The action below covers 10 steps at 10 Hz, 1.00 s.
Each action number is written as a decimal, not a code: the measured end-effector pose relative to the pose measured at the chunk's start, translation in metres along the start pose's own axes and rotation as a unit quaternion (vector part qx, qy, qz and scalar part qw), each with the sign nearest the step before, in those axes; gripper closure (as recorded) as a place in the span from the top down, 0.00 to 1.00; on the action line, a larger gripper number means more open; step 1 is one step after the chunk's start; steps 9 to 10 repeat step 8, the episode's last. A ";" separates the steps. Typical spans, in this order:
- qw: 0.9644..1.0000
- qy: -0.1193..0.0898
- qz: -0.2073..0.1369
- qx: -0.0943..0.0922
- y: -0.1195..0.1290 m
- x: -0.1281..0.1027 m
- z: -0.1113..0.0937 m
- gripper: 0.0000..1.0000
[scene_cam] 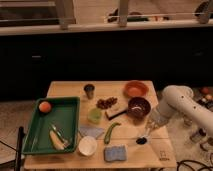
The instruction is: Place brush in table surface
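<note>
**Brush low at the table's right side**

We cannot tell how the gripper (150, 128) is set. It sits lower right of centre, where the brush (144, 136) angles down, dark head touching or just above the table surface (135, 150). Just left lies a green chilli (111, 132); the dark bowl (138, 107) stands above, a blue sponge (115, 152) lower left, the green tray (35, 131) far left.
</note>
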 end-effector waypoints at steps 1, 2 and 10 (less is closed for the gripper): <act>1.000 0.001 -0.001 0.002 0.000 0.000 -0.001 0.80; 1.000 0.002 -0.002 0.002 0.001 -0.001 -0.002 0.80; 1.000 0.001 -0.017 -0.003 -0.005 -0.006 -0.005 0.80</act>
